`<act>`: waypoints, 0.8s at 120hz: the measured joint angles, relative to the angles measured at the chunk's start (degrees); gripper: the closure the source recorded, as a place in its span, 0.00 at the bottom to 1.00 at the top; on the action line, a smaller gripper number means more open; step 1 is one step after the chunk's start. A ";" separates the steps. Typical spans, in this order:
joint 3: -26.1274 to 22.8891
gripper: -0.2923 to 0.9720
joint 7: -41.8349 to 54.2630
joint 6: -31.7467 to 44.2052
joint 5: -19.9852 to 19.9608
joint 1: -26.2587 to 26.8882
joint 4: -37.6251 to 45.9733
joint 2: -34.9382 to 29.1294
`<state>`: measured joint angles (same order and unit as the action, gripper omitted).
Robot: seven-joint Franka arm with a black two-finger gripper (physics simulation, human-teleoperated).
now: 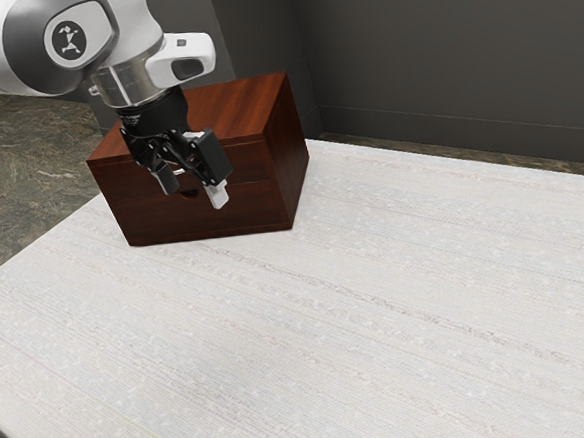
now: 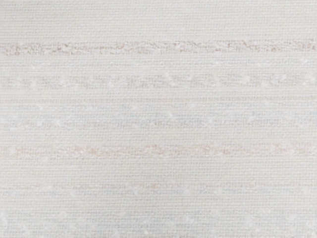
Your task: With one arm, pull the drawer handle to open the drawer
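Drawer (image 1: pixel 253 164) sits flush in glossy reddish-brown wooden cabinet (image 1: pixel 254 101).

— What did the drawer box (image 1: pixel 254 111) look like?
— Dark reddish wood, smooth and polished, with a soft sheen on top.
— And the table (image 1: pixel 378 303)?
— Pale, whitewashed wood, matt. In the wrist view (image 2: pixel 158 119) its grain was streaky and slightly rough.
— The arm (image 1: pixel 19 38)?
— Glossy white plastic shells with a grey metallic ring at the wrist. The gripper (image 1: pixel 194 190) was matt black with pale tips.
— The surroundings?
— The floor (image 1: pixel 18 168) was mottled like stone, the wall (image 1: pixel 440 38) flat matt grey.
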<state>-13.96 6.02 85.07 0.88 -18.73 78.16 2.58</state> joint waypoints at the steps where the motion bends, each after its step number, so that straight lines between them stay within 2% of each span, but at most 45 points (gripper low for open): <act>1: 0.01 0.23 0.00 0.00 0.00 0.01 0.00 0.00; 27: 1.26 0.23 0.10 -0.11 -3.03 -0.86 -0.07 0.11; 45: 1.26 0.23 4.34 -0.39 -2.87 -3.16 -7.68 -3.64; 53: 1.18 0.23 9.01 -0.42 -0.13 -4.28 -9.34 -8.54; 65: 0.81 0.23 19.57 0.02 2.21 -0.75 -10.24 -11.50; 79: 2.44 0.23 30.09 0.35 -2.40 -0.72 -9.66 -10.83; 96: 3.66 0.23 40.33 0.83 -2.05 -1.07 -9.24 -6.74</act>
<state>-10.30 46.35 85.90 -1.17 -19.79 68.92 -4.17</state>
